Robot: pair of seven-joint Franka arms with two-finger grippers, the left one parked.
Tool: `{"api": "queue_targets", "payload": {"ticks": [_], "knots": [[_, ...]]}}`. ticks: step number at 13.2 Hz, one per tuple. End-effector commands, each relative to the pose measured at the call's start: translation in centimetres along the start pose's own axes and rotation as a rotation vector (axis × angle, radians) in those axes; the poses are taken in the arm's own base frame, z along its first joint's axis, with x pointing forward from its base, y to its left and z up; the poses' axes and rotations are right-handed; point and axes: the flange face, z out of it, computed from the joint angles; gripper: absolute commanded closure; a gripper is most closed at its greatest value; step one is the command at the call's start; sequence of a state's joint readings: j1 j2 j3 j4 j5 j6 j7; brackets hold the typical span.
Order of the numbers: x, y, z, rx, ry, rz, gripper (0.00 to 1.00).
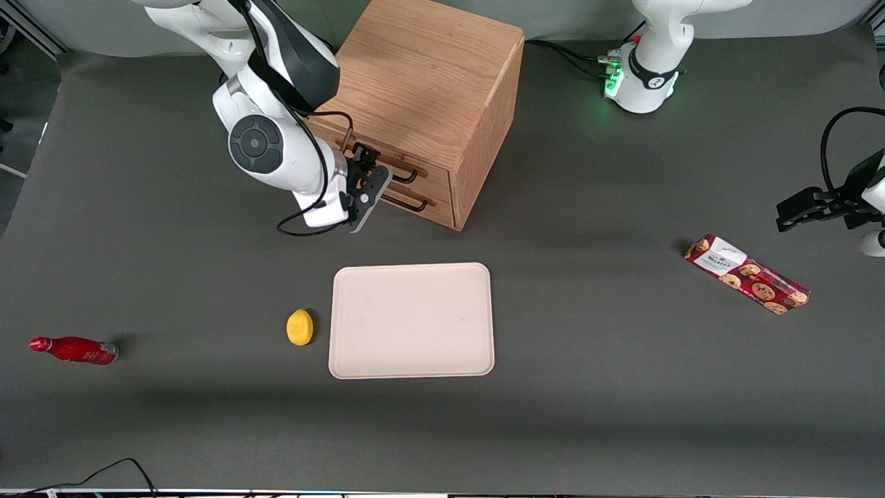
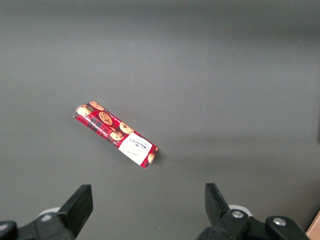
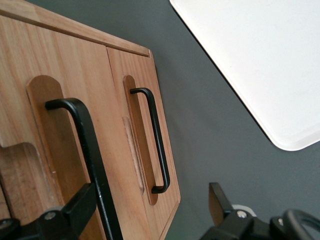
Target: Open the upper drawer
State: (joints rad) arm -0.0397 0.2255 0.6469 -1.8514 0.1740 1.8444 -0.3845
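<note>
The wooden cabinet stands at the back of the table, its front holding two drawers. The upper drawer has a thin black bar handle; its front looks level with that of the lower drawer, whose handle is identical. My right gripper is in front of the cabinet at the upper handle. It is open, and the upper handle's bar runs between the fingers, close beside one finger.
A cream tray lies nearer the front camera than the cabinet, with a yellow lemon beside it. A red bottle lies toward the working arm's end. A red cookie box lies toward the parked arm's end.
</note>
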Motion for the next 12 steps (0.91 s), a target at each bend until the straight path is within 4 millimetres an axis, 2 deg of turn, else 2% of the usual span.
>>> {"api": "queue_targets", "payload": {"ticks": [1, 4, 9, 12], "knots": [[-0.6, -1.2, 0.4, -0.018, -0.004, 0.004, 0.00], [-0.6, -2.2, 0.8, -0.012, -0.010, 0.018, 0.00], [-1.2, -2.4, 1.4, -0.020, -0.023, 0.023, 0.00], [-1.1, -1.8, 2.0, -0.024, -0.003, 0.030, 0.00]]}}
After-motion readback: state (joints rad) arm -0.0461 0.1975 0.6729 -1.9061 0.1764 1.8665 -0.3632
